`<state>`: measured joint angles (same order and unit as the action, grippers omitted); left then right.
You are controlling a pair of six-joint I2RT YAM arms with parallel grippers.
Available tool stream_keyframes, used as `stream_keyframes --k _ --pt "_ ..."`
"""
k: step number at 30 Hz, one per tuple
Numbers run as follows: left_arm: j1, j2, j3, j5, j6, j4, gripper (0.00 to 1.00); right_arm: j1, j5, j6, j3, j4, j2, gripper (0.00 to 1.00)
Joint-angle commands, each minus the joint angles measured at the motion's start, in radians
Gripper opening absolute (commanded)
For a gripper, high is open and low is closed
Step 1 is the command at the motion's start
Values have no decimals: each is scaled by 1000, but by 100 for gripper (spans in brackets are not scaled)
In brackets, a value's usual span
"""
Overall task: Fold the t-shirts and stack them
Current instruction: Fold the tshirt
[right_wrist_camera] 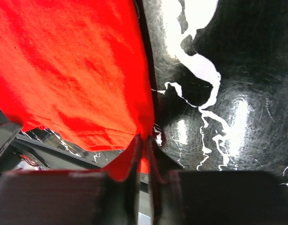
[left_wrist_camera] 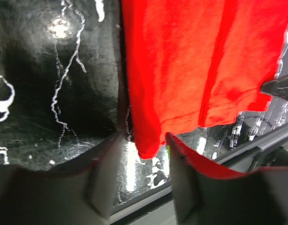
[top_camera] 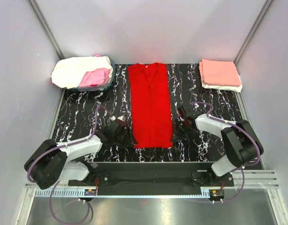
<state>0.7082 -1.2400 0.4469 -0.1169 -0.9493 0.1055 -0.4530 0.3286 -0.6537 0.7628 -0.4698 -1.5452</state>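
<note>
While the red t-shirt (top_camera: 150,105) lies as a long narrow strip down the middle of the bench (top_camera: 204,108), from the far edge towards the near edge, I have one end effector at each corner of its near hem. I judge that this placing is meant for lifting that hem and folding it over towards the far edge.

My right end effector (right_wrist_camera: 144,143) is at the near right corner, and its fingers are pressed together with a fold of red cloth pinched between them. My left end effector (left_wrist_camera: 141,138) is at the near left corner. Its fingers stand apart with the tip of the cloth hanging between them, and it has no grip yet.

I count five shirts. One is the red shirt. Two are loose at the far left corner of the bench, a cream-white t-shirt (top_camera: 73,70) and a pink t-shirt (top_camera: 94,77), heaped in what looks like a low basket (top_camera: 106,86), so they seem to be waiting. Two are folded at the far right corner, a salmon-pink t-shirt (top_camera: 220,72) lying on a white t-shirt (top_camera: 223,87), which seems to be the finished stack.
</note>
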Motion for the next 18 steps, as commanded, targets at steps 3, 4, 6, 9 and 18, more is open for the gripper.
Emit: stream_keyframes --k 3,4,6,9,18 --pt "25 -52 32 80 6 66 29 -12 10 23 30 -13 3 3" --pt "27 -55 36 91 9 68 26 -13 10 23 29 -12 8 0" --pt "36 -65 56 103 21 69 16 -12 12 26 20 -6 20 0" --pt "53 -79 87 114 35 97 0 -12 23 38 1 3 46 0" --pt "145 112 111 212 -14 264 0 -12 64 -21 -88 -49 223 0"
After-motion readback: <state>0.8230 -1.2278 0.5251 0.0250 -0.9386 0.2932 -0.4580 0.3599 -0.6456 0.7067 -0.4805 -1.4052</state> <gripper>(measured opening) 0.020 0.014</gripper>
